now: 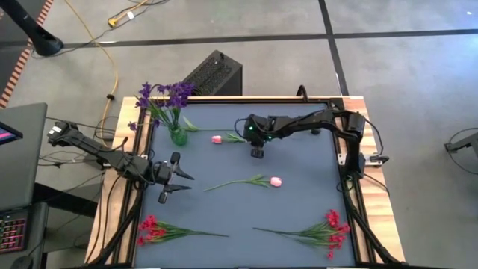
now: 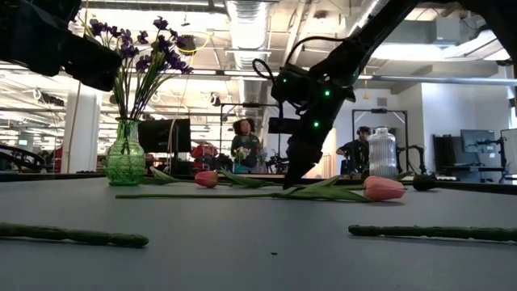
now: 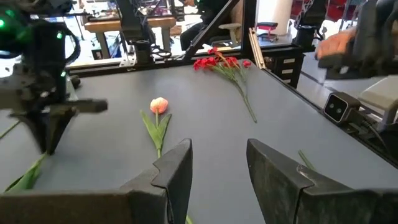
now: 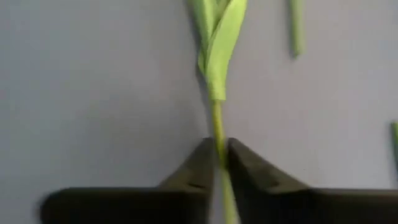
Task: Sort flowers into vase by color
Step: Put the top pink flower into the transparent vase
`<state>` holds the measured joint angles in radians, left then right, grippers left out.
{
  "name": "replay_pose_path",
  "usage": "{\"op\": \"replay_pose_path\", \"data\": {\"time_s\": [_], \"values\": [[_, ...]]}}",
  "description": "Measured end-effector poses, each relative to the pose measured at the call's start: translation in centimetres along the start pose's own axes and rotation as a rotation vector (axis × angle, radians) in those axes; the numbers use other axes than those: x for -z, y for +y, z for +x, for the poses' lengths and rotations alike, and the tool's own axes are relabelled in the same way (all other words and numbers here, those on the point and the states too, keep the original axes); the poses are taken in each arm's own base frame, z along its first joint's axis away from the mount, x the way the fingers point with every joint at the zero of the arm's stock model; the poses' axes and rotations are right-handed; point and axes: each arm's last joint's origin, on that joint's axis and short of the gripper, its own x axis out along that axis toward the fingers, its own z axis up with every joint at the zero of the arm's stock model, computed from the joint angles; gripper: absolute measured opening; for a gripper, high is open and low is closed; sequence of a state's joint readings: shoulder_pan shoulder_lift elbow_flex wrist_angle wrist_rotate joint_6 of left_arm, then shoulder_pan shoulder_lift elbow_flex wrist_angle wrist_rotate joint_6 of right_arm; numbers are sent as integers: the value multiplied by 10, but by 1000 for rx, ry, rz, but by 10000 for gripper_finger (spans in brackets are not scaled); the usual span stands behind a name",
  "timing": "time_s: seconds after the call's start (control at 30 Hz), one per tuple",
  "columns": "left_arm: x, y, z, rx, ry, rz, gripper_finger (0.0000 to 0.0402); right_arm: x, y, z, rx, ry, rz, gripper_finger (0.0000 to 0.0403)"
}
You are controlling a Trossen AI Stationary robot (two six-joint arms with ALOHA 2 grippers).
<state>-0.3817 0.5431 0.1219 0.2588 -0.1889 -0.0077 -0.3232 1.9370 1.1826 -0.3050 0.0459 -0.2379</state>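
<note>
Pinching the stem of the pink tulip [image 1: 217, 139] just beside the green vase [image 1: 178, 136] with the right gripper [image 1: 257, 152] closed on it (left gripper [image 1: 171, 178] idle, half open, empty); next, probably lifting cleanly.

Vase [image 1: 178, 136] stands at the bench [image 1: 299, 194] rear-left; one tulip [image 1: 226, 138] lies beside it, another tulip [image 1: 250, 181] at centre; sprays [image 1: 168, 230] lie along the front.

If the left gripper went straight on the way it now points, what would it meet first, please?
Probably nothing near: it would pass above the pink tulip lying ahead of the left gripper; the red spray lies farther off to one side. Depth is hard to judge.
</note>
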Motion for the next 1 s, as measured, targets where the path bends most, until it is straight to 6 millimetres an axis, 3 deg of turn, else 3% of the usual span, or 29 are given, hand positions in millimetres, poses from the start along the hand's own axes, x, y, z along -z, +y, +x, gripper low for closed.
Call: {"op": "replay_pose_path", "data": {"time_s": [0.1, 0.27, 0.43, 0.6, 0.9, 1.0], "values": [[0, 0, 0, 0, 1, 0, 141, -9, 4, -26, -28, -67, -16, 17], [0, 0, 0, 0, 1, 0, 141, -23, 10, -81, -87, -216, -13, 34], [1, 0, 0, -1, 9, -4, 141, -22, 9, -138, -107, -366, -22, 15], [1, 0, 0, 1, 10, -27, 141, 10, 3, -161, -63, -469, 24, 17], [1, -1, 0, 20, 11, -40, 141, 67, -12, -193, 86, -869, 157, 19], [1, -1, 0, 20, 11, -40, 141, 83, -14, -202, 129, -930, 171, 19]]}}
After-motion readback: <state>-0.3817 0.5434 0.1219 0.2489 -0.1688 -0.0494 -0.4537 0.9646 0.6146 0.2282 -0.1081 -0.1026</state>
